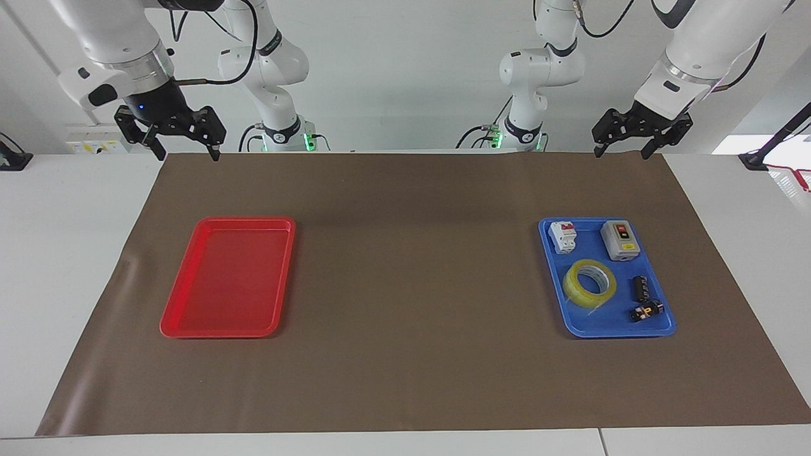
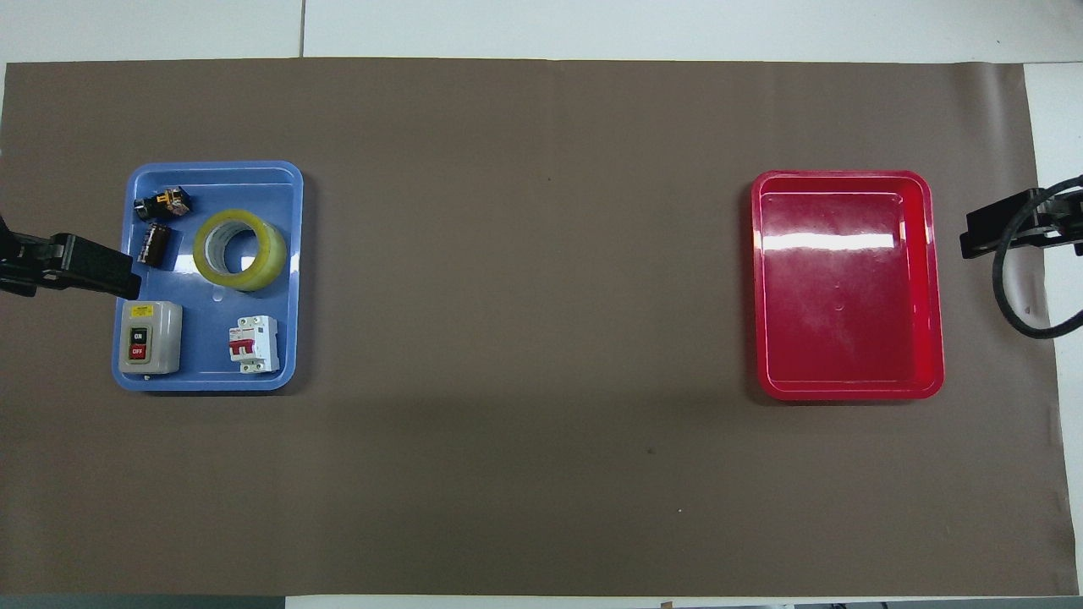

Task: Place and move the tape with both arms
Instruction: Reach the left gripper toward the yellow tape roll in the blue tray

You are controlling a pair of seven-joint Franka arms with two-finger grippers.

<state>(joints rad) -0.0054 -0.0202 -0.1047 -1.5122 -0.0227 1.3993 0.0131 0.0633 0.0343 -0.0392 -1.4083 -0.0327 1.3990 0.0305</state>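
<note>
While the tape (image 1: 590, 284) lies in the blue tray (image 1: 665, 326) (ready for pickup), left gripper (image 1: 628, 148) and right gripper (image 1: 185, 151) hang released above the table's left and right ends, both waiting.

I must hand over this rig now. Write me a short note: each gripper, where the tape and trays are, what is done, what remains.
Left gripper: open, holds nothing, raised over the mat's left end. Waiting.
Right gripper: open, holds nothing, raised over the mat's edge at its own end. Waiting.
Tape: lies in the blue tray at the left arm's end, among the switch box, breaker and small black parts.
Red tray: at the right arm's end, nothing in it.
Done: nothing.
Left: all of it; tape not yet picked up.
</note>
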